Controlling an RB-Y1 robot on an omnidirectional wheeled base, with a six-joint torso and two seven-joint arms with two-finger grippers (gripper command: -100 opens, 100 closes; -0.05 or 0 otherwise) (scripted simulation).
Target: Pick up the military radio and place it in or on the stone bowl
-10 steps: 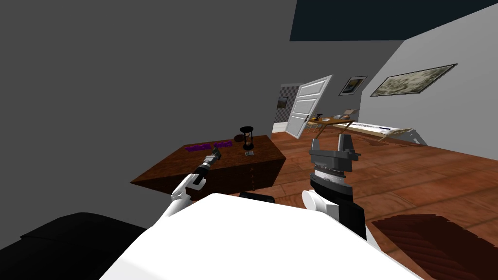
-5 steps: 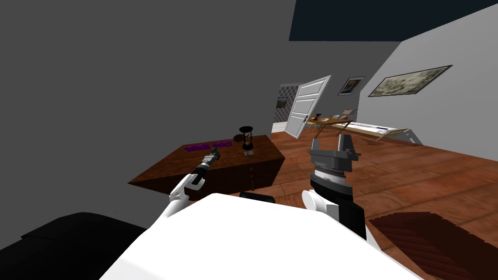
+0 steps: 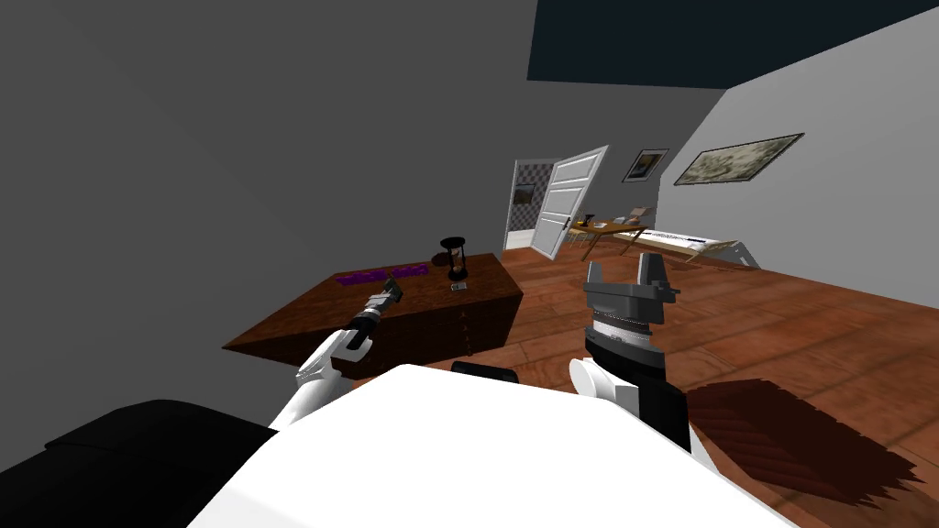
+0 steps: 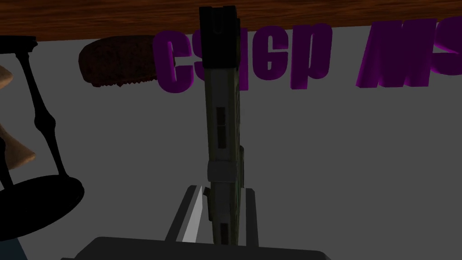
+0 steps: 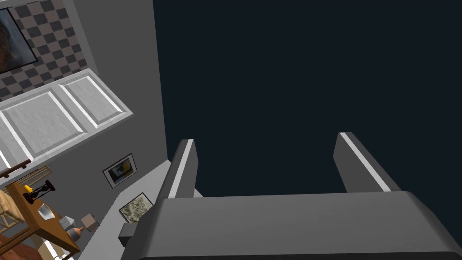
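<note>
Since a second ago your head camera has shifted. At one o'clock, your right gripper (image 3: 624, 270) stands raised, fingers apart. At eleven o'clock, your left gripper (image 4: 221, 194) clamps the slim olive radio (image 4: 221, 117) over the brown desk (image 3: 303, 321). Beyond it: purple letters (image 4: 252, 58), hourglass (image 3: 455, 258), rough brown bowl (image 4: 117, 63).

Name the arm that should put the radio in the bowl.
Left. The left end effector is shut on the radio above the desk, with the bowl ahead. The right end effector is open and empty.
</note>
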